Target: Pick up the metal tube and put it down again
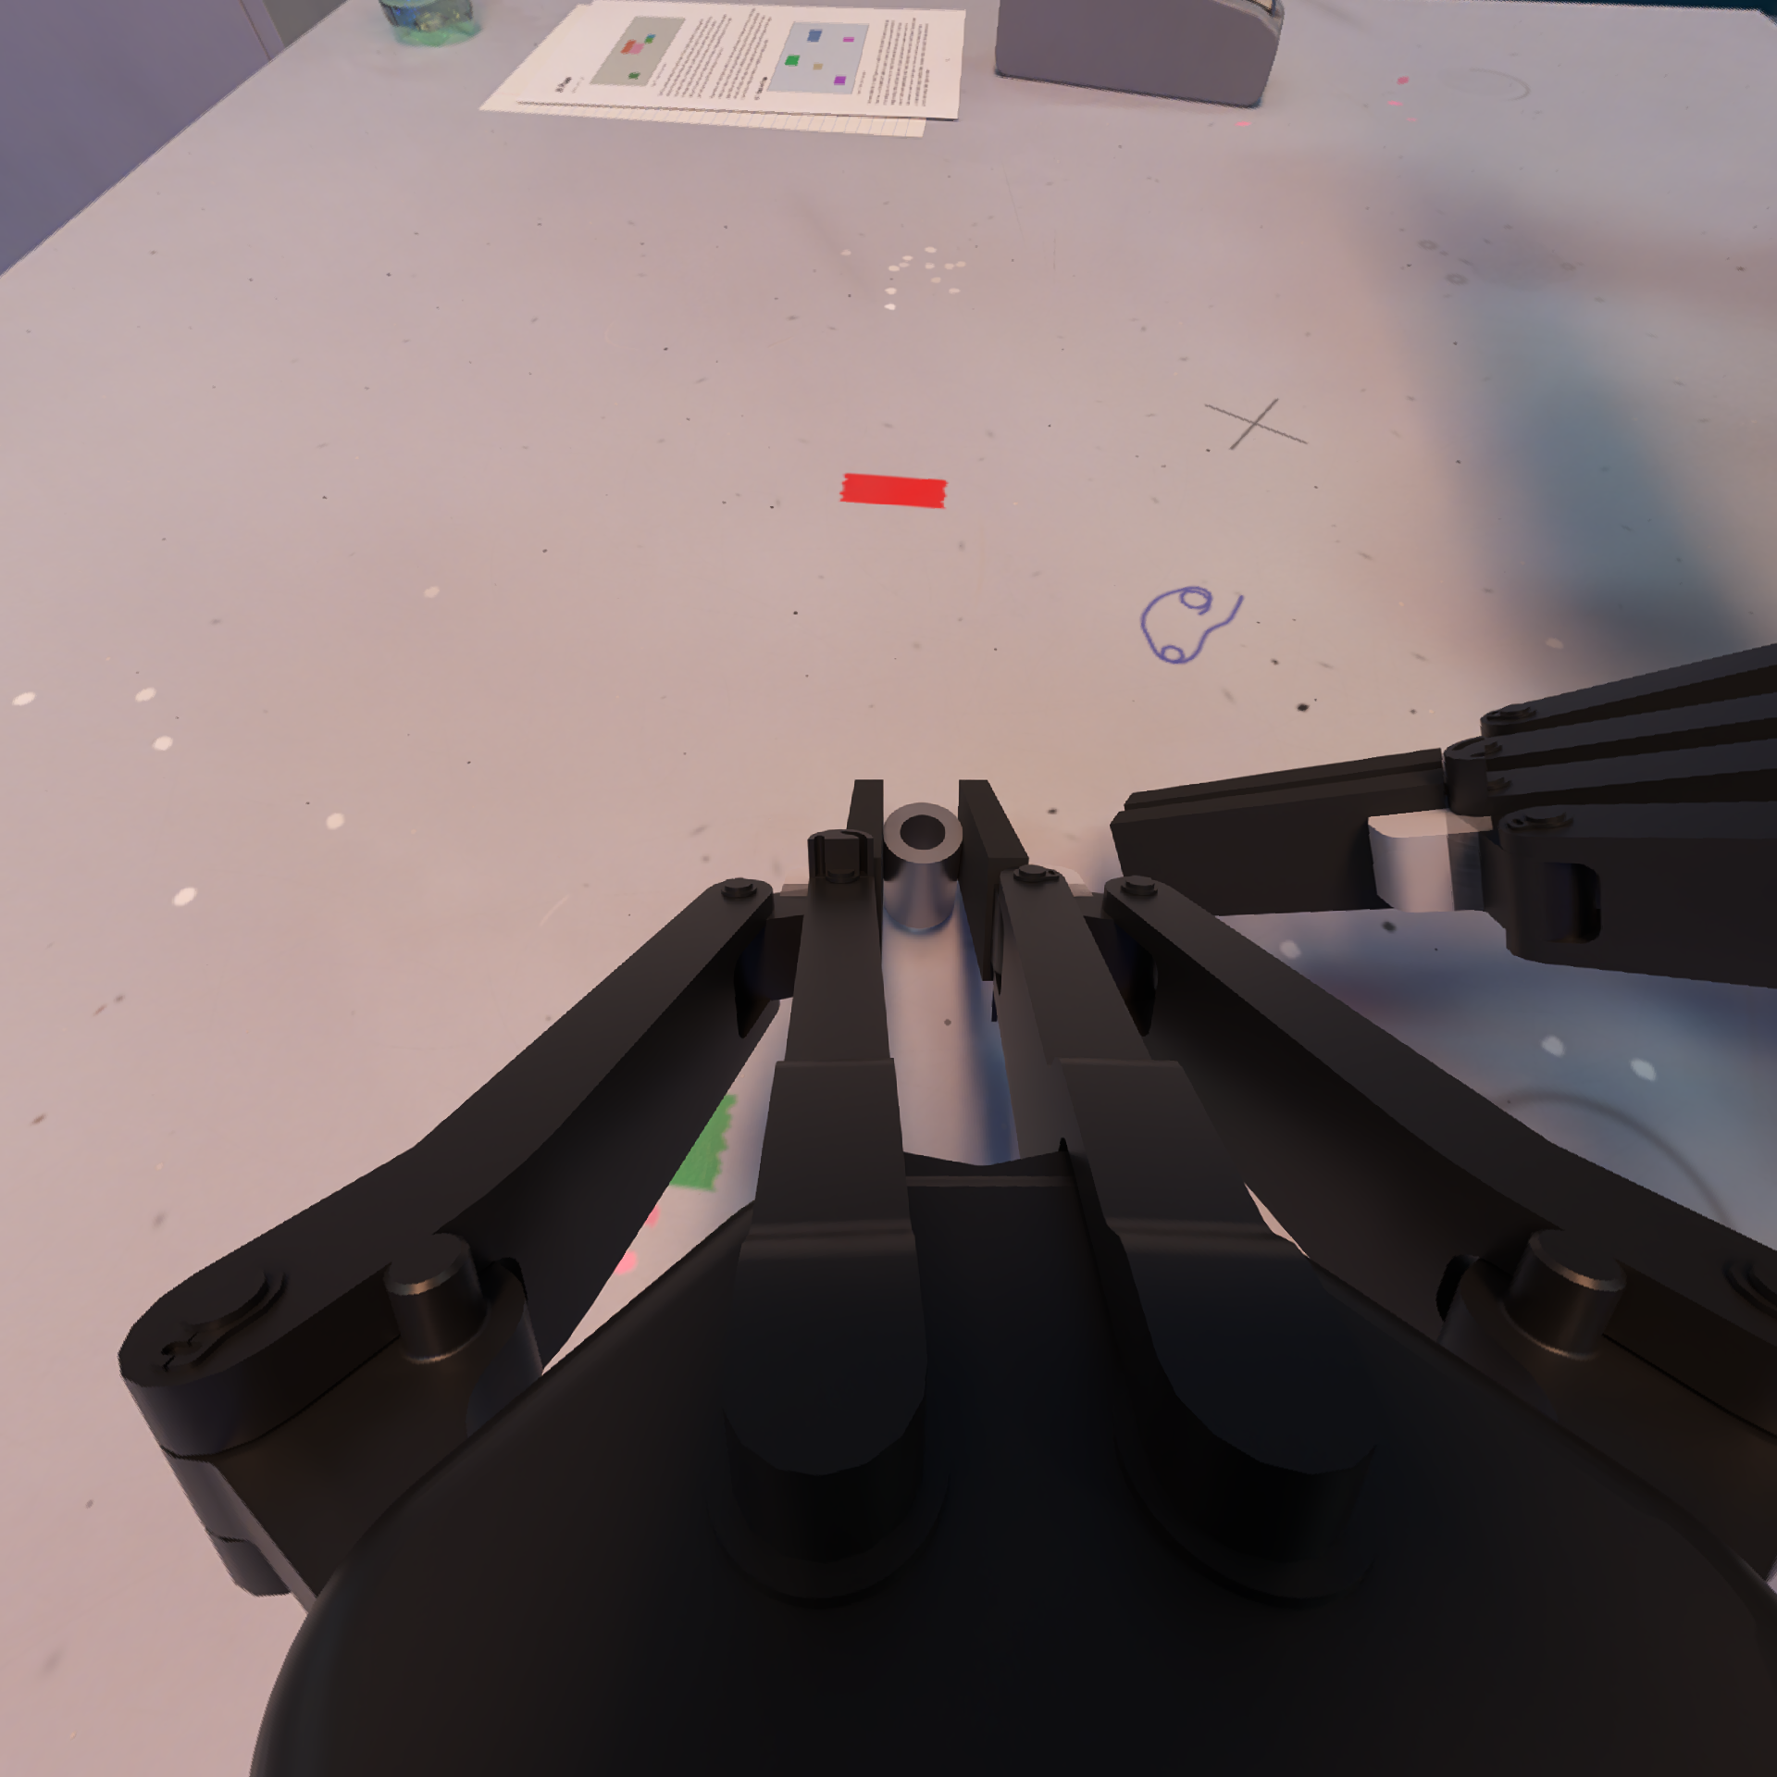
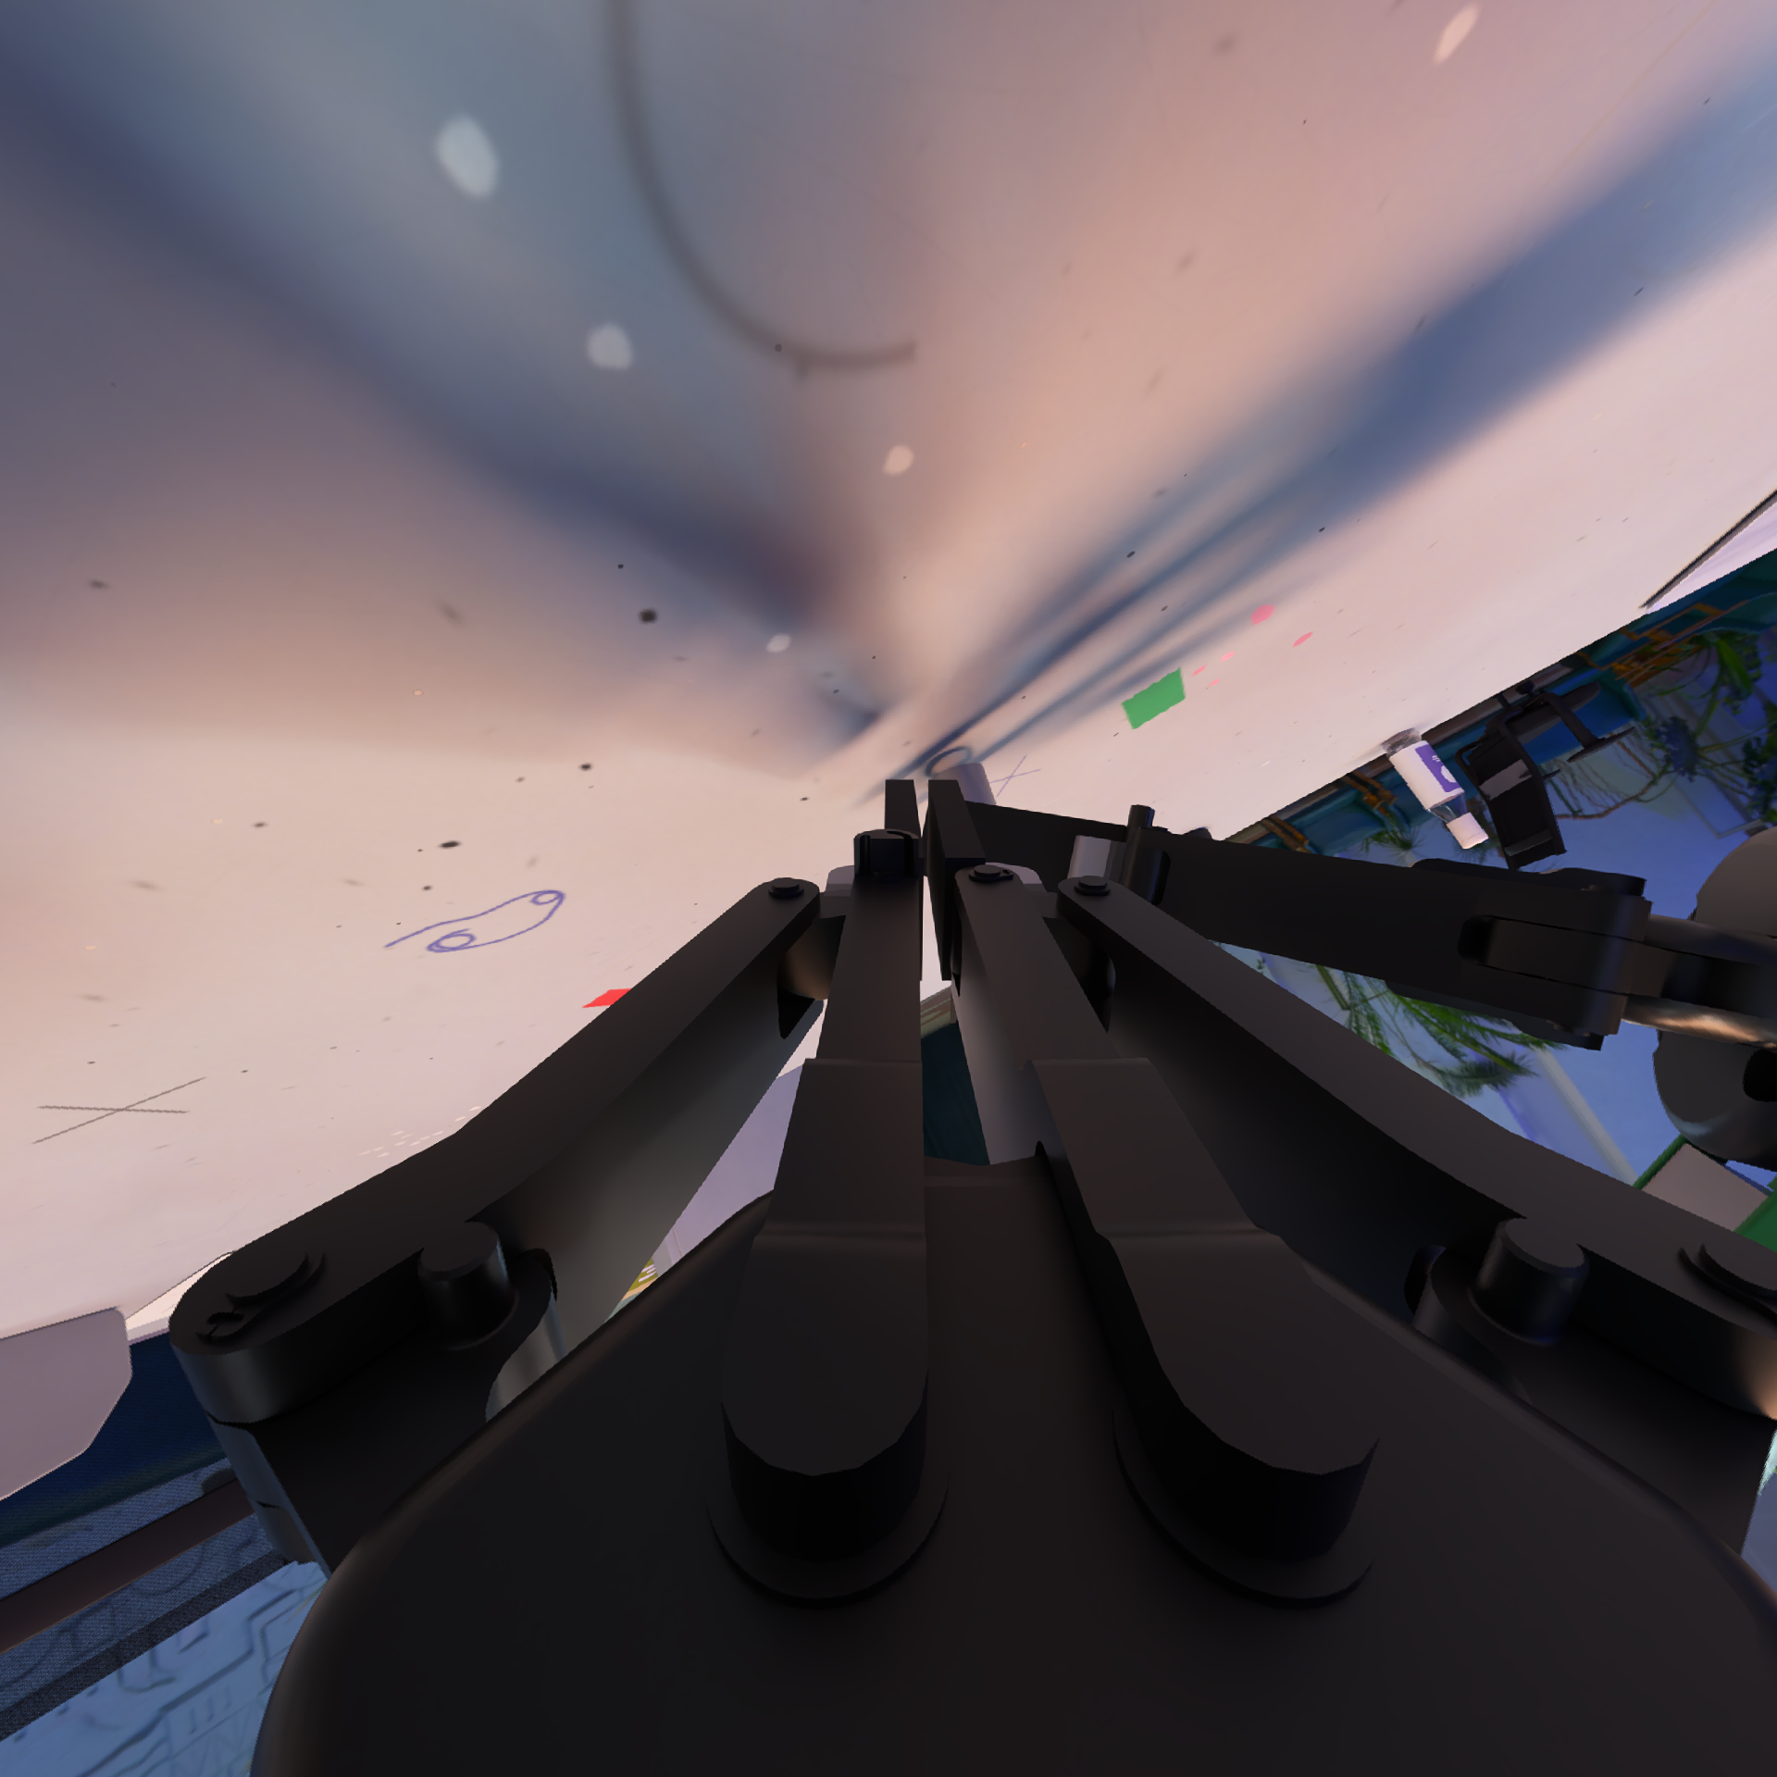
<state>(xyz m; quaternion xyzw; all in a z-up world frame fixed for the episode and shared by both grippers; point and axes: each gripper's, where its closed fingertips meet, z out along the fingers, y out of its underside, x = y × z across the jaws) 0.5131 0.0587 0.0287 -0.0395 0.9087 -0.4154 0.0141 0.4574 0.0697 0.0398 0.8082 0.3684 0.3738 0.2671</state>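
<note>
While clamped: left tool (image 1: 920, 817), metal tube (image 1: 921, 865).

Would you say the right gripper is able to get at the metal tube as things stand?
Probably not: the left gripper is already shut on the metal tube, its fingers covering both sides, while the right gripper sits closed just beside it.

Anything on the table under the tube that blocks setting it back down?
Nothing visible does. The left tool grips the metal tube; the table around it is bare. The right tool sits close alongside.
</note>
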